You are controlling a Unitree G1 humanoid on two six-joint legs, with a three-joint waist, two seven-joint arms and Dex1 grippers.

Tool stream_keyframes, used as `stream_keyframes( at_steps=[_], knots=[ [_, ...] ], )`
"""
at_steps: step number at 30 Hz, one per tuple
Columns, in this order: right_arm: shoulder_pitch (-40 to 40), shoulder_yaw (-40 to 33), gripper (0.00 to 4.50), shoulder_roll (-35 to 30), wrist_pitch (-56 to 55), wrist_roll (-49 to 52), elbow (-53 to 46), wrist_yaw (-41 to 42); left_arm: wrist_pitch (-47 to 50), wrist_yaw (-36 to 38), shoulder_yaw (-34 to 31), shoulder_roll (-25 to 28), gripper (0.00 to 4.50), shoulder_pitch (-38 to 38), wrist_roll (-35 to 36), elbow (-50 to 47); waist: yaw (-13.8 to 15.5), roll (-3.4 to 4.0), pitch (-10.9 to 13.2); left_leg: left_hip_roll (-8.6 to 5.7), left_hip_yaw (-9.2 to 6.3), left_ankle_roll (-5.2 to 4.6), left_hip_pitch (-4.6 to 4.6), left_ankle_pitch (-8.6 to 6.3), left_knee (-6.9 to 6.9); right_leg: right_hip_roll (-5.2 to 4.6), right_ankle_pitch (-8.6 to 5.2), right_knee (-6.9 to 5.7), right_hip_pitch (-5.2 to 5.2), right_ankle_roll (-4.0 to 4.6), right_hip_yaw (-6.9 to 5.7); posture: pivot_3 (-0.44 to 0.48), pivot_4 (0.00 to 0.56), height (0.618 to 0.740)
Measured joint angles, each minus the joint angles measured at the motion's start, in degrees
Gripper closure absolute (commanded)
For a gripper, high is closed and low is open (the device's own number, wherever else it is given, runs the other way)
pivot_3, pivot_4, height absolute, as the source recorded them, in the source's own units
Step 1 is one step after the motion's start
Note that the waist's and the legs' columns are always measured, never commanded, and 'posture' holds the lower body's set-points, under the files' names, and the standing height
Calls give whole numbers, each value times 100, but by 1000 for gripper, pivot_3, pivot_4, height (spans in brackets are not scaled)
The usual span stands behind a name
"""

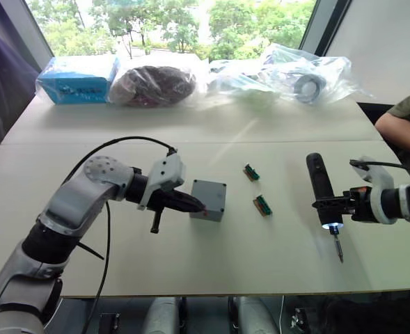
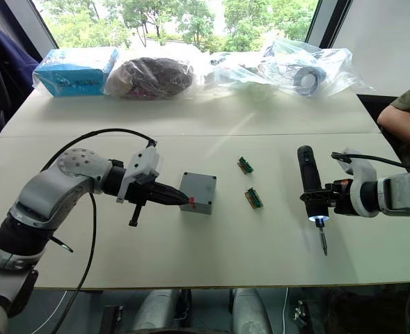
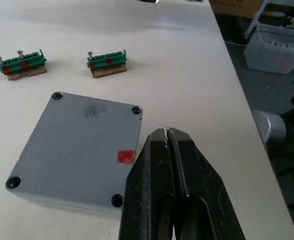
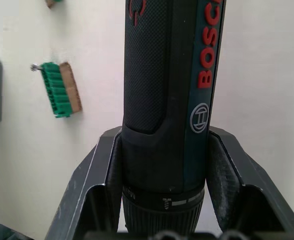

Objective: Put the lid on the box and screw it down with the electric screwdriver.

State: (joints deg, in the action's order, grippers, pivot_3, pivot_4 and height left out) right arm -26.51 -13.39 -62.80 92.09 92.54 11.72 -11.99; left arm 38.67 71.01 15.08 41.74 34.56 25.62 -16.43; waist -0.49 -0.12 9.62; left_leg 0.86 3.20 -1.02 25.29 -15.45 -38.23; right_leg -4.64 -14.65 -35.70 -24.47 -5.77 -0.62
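Grey lid (image 3: 74,150) already sits on the box (image 1: 209,200) mid-desk (screws seemingly not driven); left tool (image 3: 166,137) pressed together beside it, right tool (image 1: 330,206) pinching the electric screwdriver (image 1: 323,189) near the desk's right edge.

The box (image 3: 77,155) looks like matt grey plastic with a fine pebbled grain. The electric screwdriver (image 4: 169,95) has a black dimpled grip and a thin metal bit. Beside the box, the green connectors (image 3: 107,60) are glossy plastic on the smooth, pale counter (image 1: 211,257).
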Motion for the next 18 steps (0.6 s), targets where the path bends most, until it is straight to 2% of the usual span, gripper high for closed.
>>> stream_keyframes(
  at_steps=[9,10,12,13,16,18],
  knots=[
    [-65,249,2752,150,-3,-323,181,-12,147,-292,-30,-25,4500,-43,2,-13,1,0,0,0,4,-1,0,-1,-3,0,7,-7,-2,-13,4,0,150,740],
    [-65,254,1952,172,0,-478,180,40,222,-361,-62,-42,4500,-46,18,15,-1,0,0,0,5,-1,0,-1,-5,0,7,-10,-2,-13,4,0,150,740],
    [-60,269,1585,169,1,-701,27,206,325,-445,-152,-115,4500,-51,99,59,-2,0,0,0,5,-1,-1,-1,-5,0,7,-13,-2,-13,5,0,150,740],
    [-60,276,1090,164,2,-817,-93,286,370,-489,-189,-153,4500,-51,140,60,-3,0,0,0,4,-1,-1,-1,-6,0,6,-15,-3,-14,5,0,150,740],
    [-46,283,30,156,-12,-1255,-356,599,562,-648,-391,-314,4500,-42,336,129,2,-1,-1,0,3,-1,-1,0,-10,0,6,-20,-2,-14,4,0,150,740],
    [-59,282,30,157,-45,-1467,-417,768,623,-730,-509,-359,4500,-37,402,222,-2,-1,-1,0,4,-1,-1,0,-15,0,6,-24,-3,-14,4,0,150,740]
  ],
)
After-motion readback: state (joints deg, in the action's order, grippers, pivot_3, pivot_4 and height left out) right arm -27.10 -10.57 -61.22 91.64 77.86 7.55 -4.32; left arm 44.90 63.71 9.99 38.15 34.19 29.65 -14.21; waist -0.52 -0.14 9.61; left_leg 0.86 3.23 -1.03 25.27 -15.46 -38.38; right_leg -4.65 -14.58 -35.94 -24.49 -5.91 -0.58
